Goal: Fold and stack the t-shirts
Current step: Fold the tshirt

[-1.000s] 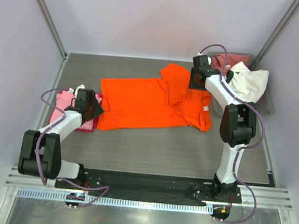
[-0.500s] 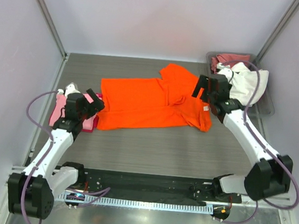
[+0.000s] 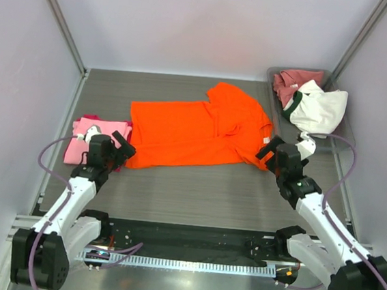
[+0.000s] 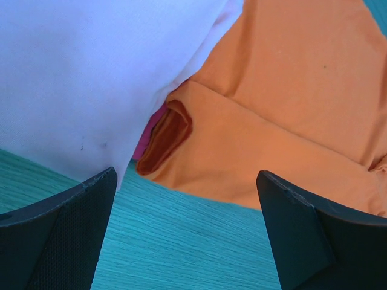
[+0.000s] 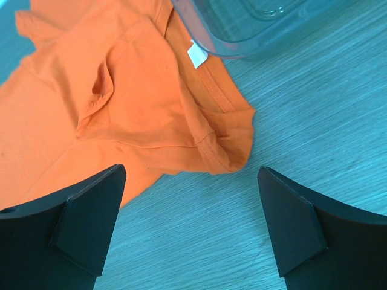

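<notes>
The orange t-shirt lies flat on the surface; left jaws and right jaws, both spread wide, sit just short of its near corners.

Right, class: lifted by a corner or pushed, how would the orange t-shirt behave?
Probably floppy: the orange t-shirt lies in soft creases, so it should drape and hang. Likely light, being thin cloth lying flat. Pushed, it would probably bunch up rather than slide whole across the table.
</notes>
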{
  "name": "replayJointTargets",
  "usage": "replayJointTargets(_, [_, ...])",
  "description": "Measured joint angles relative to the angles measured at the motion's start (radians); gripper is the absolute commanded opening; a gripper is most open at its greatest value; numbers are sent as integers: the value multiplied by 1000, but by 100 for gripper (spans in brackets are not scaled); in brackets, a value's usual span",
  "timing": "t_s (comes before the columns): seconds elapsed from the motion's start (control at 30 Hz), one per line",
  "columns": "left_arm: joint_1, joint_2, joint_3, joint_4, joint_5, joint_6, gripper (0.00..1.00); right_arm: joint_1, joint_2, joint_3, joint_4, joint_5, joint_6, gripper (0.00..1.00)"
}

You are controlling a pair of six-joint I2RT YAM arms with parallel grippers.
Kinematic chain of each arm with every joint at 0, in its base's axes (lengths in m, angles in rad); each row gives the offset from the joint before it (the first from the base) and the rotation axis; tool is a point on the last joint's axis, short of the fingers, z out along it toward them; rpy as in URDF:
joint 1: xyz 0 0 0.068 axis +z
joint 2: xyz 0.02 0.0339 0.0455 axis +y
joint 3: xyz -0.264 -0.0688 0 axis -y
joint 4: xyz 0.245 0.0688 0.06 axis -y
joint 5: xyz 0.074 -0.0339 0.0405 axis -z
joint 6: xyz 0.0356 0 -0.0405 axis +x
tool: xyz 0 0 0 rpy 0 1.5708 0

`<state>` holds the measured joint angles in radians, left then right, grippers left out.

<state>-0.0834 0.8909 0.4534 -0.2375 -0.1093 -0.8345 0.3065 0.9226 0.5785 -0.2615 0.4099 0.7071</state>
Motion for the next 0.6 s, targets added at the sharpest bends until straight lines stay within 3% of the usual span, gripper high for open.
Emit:
replayJointTargets(0.13, [0,73,3,28,5,1,93,-1,-71,-68,33,13,35,88])
replayJointTargets(0.33, [0,233,77,55,62,8,93,-1,21,-80,95,-18,35,87])
replayJointTargets(0.6, [0,309,235,92,68,37,93,-1,18,-154,197,-65,-12,88])
